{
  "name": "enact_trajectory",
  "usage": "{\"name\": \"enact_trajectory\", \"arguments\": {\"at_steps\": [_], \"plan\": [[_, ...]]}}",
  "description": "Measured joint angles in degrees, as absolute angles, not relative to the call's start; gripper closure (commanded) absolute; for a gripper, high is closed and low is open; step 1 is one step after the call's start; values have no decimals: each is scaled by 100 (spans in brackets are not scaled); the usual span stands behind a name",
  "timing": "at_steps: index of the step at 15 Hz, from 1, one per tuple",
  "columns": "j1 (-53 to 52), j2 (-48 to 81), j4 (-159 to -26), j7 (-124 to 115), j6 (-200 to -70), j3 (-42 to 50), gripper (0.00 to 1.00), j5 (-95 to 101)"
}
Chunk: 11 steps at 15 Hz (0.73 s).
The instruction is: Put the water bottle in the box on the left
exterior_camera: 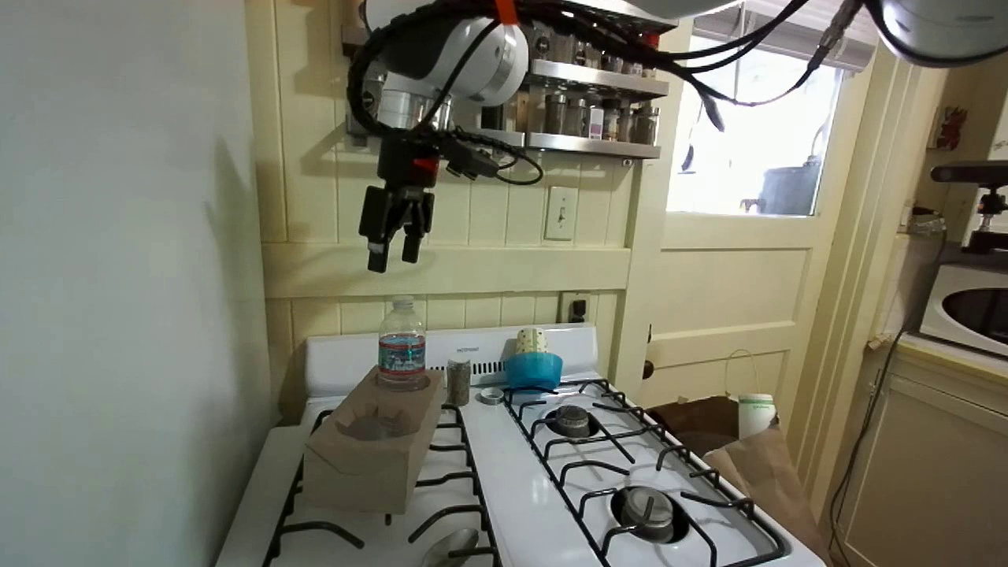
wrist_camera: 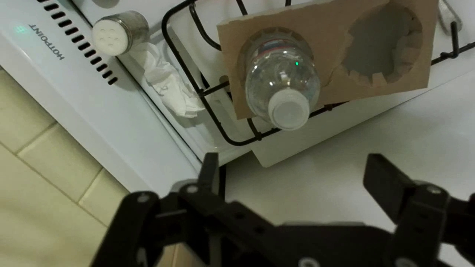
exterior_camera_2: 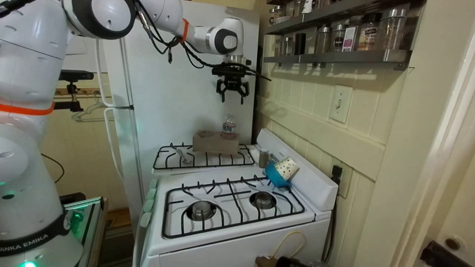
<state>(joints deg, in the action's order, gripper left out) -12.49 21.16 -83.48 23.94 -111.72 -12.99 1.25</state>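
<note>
Bottle point(exterior_camera: 402, 346) stands upright in the box point(exterior_camera: 370, 465), lower left in an exterior view: placing looks done, nothing more seems needed; gripper point(exterior_camera_2: 232, 100) above, spread wide, holding nothing

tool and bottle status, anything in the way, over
Tool open, holding nothing, above bottle. Bottle upright in box, top sticking out. No obstruction seen between tool and bottle.

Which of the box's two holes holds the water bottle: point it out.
The hole nearer the stove's back panel: the water bottle stands in it, while the other hole in the box has no bottle.
</note>
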Motion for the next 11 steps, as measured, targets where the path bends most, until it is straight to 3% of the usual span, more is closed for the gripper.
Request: {"name": "enact_trajectory", "arguments": {"at_steps": [6,11], "plan": [[-1036,1357,-8507,1255,-10180,-1153,0,-244],[-839,2,-9716,314,-9191,-911,0,-479]]}}
